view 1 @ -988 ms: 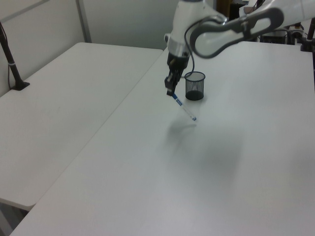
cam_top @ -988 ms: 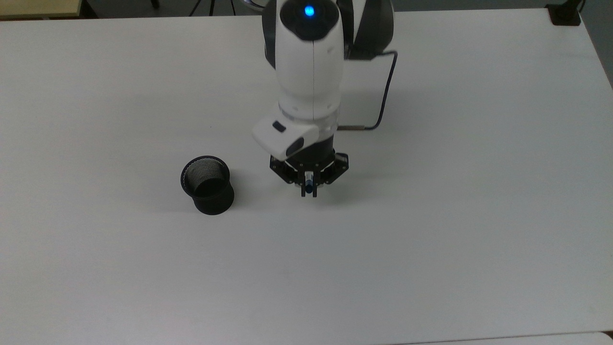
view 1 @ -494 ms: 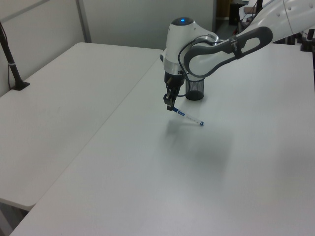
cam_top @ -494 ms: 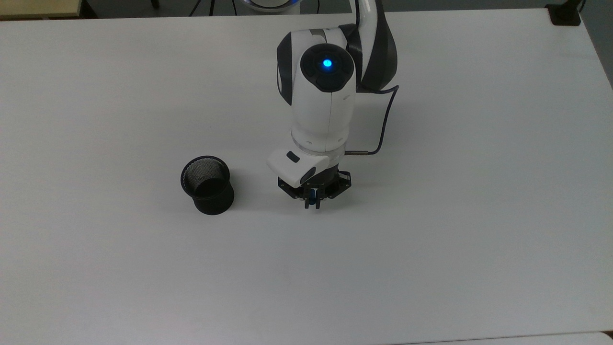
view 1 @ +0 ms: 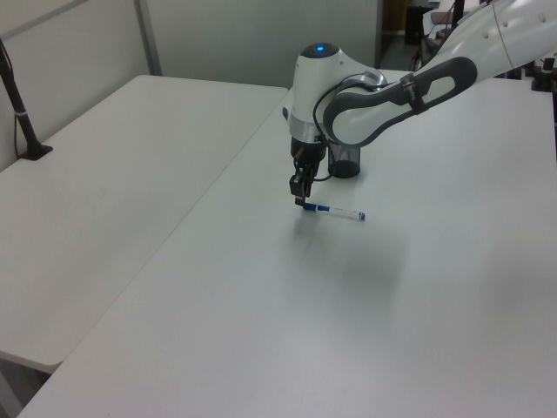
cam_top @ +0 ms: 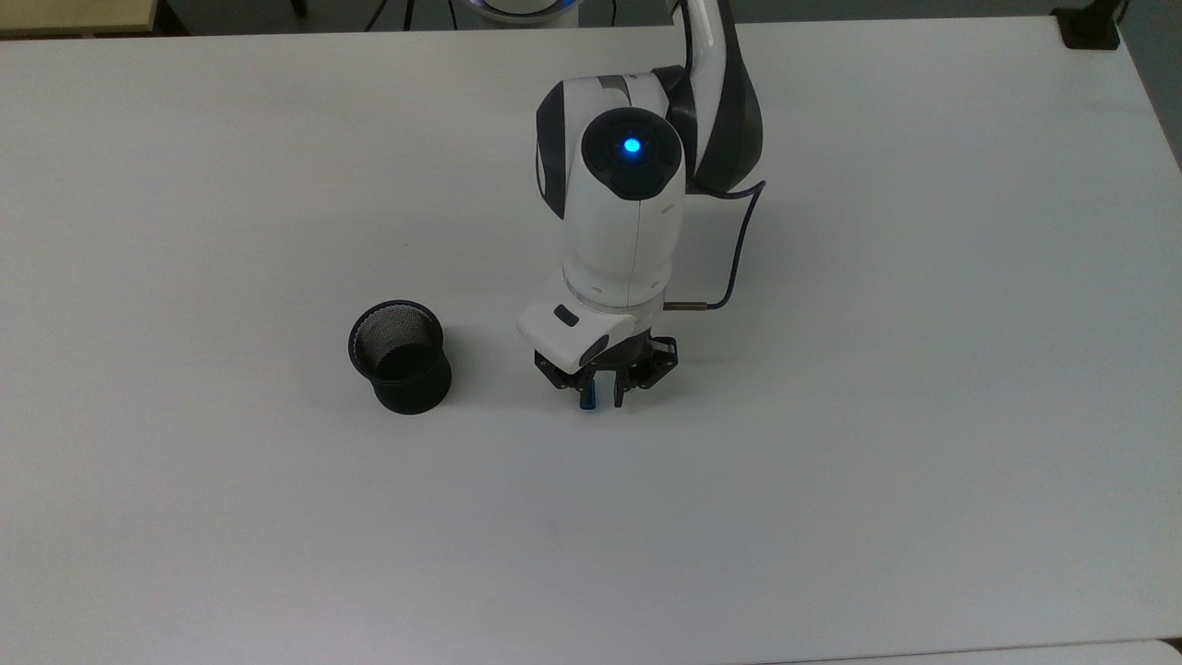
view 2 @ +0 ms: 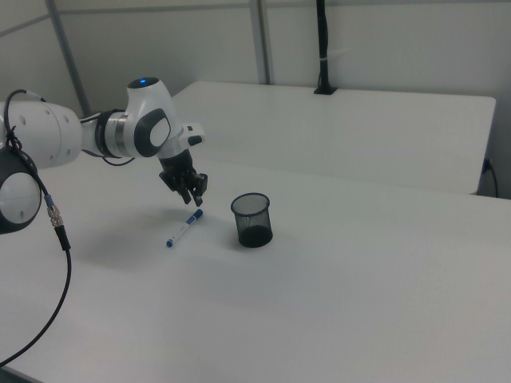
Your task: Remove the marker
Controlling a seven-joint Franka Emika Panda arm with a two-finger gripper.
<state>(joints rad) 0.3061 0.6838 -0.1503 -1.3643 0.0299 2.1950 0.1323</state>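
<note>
1. Your white table (cam_top: 923, 369) carries the whole scene.
2. Your arm's gripper (cam_top: 600, 399) hangs low with its fingers parted, gripping nothing.
3. The black mesh cup (view 2: 251, 219) stands upright nearby.
4. The marker (view 1: 335, 212) lies flat on the table, one end just beneath the gripper.

This looks like a robotics lab. A white and black robot arm (view 1: 383, 83) works over a wide, plain white desk (cam_top: 831, 462). A second white desk (view 2: 359, 128) stands right up against it, with a black clamped pole (view 2: 322, 48) and grey partition walls (view 2: 399, 40) around.
</note>
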